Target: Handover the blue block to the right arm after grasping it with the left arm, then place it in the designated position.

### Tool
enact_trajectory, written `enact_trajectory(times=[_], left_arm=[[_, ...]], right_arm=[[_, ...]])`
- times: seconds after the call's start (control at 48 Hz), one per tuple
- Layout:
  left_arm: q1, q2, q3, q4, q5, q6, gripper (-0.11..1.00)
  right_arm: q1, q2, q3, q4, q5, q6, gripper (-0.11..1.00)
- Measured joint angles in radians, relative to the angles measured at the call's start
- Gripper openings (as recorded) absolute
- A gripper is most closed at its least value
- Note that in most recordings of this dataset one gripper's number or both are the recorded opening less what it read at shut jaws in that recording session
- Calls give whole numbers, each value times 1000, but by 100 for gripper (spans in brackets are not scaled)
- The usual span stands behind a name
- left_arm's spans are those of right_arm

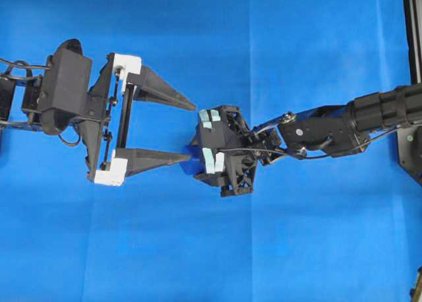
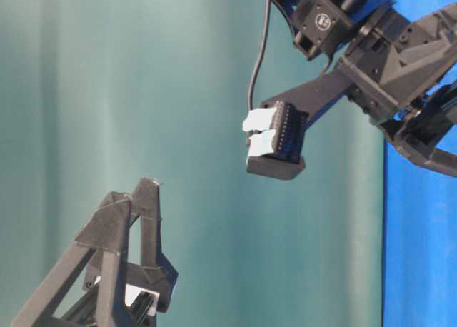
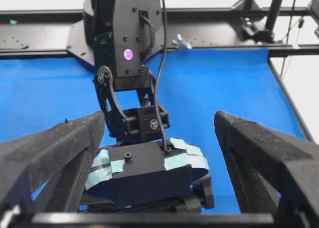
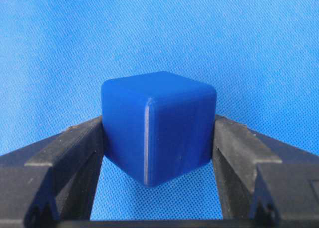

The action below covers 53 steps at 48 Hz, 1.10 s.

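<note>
Right gripper [image 4: 158, 153] clamps blue block [image 4: 157, 126] between fingers | left gripper [image 1: 191, 132] splayed, empty | block rigid, smooth-faced, probably light; grip flat sides

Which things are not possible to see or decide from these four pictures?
- Block: shown whole only in the right wrist view; overhead and in the left wrist view the right gripper body covers much of it.
- Designated position: no mark appears on the cloth in any view.
- Left gripper: in the table-level view the bottom edge cuts it off.
- Height of the block above the cloth: cannot be judged.
</note>
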Motion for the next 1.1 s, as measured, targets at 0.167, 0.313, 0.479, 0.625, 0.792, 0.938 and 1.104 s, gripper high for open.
enact_trajectory(times=[0.167,0.313,0.479,0.625,0.792,0.938,1.104], left_arm=[[2,2,2,0,0,0,93],[3,2,2,0,0,0,93],[5,2,2,0,0,2,93],[5,2,2,0,0,2,93],[5,2,0,0,0,2,93],[5,2,2,0,0,2,93],[5,2,0,0,-2,2,93]], right_arm=[[0,0,5,-2,-3,0,47],[0,0,5,0,-3,0,47],[0,0,5,-2,-3,0,47],[0,0,5,-2,0,0,47],[0,0,5,2,12,2,73],[-2,0,5,6,32,3,96],[0,0,5,11,40,2,90]])
